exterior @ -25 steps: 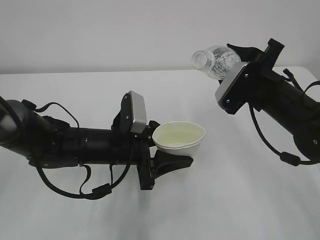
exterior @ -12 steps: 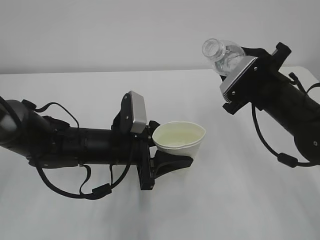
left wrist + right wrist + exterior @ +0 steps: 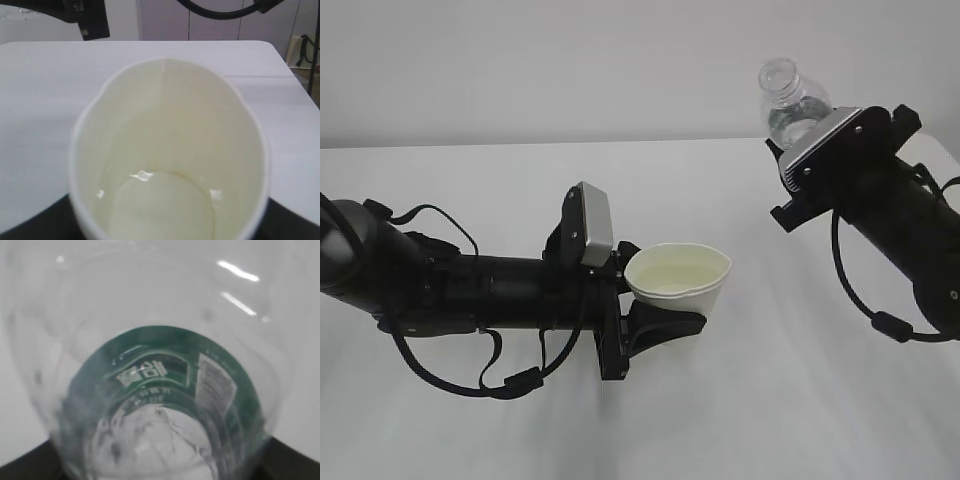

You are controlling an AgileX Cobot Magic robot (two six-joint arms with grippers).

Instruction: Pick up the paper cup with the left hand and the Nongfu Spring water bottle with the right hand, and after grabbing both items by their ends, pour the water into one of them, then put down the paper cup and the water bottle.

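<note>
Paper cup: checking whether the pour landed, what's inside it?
A shallow pool of clear water glints at the bottom of the paper cup; the pale inner walls above show nothing else. The near wall hides part of the base.

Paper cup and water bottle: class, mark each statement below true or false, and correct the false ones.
1. The left gripper holds the paper cup above the table. True.
2. The paper cup is crushed flat. False: its mouth is open, only squeezed to an oval.
3. The Nongfu Spring water bottle, in the right gripper, has its neck pointing upward. True.
4. The bottle wears a cap. False: its threaded neck is open.
5. The bottle's mouth is directly over the cup. False: it is off to the right of it, apart.
</note>
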